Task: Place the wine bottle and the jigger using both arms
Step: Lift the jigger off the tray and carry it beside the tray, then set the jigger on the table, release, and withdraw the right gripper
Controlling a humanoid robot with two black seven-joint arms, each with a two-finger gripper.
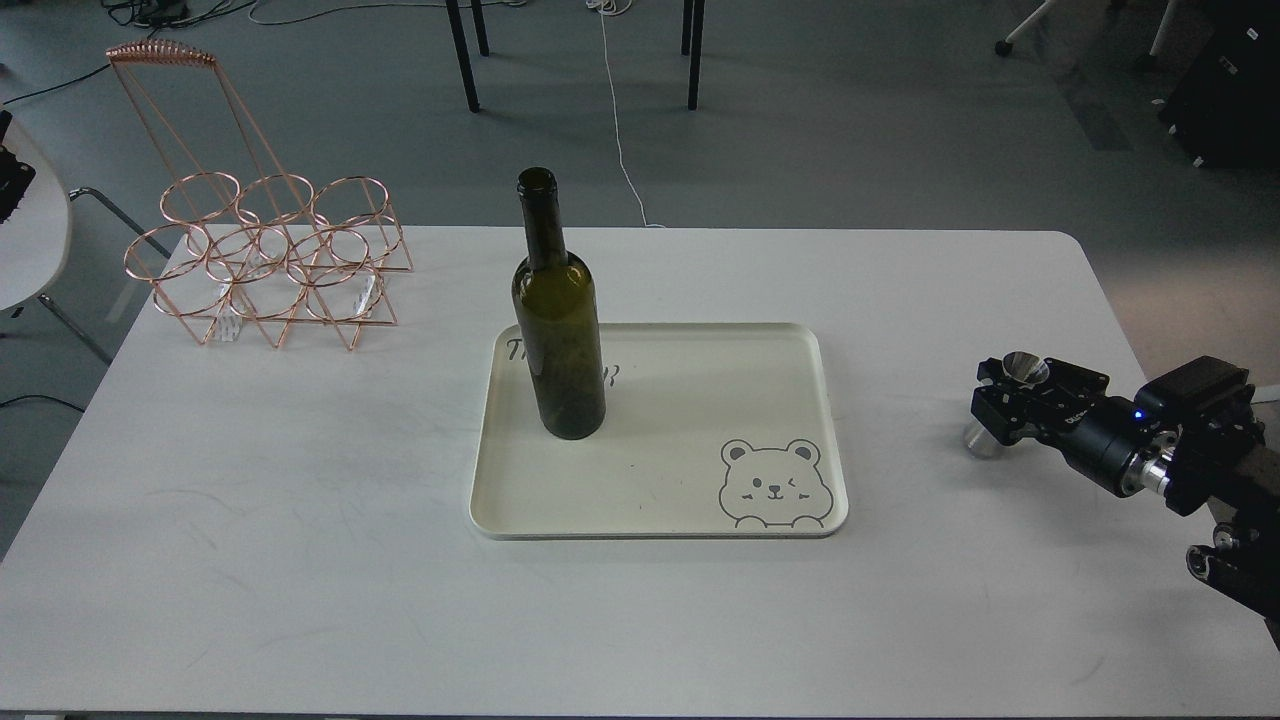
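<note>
The wine bottle (560, 330), dark olive-green with no label, stands upright on the back left part of a cream tray (700, 500). My right gripper (1005, 402) comes in from the right edge and is low over the table, well to the right of the tray. It is shut on the jigger (979, 439), a small silver double cone held upright by its waist. The jigger's lower cone is at or just above the tabletop; I cannot tell which. My left arm and gripper are out of view.
The tray has a bear drawing (772, 483) in its front right corner. A copper wire bottle rack (265, 265) stands at the table's back left. The white table (300, 560) has a rounded right edge close to my right arm.
</note>
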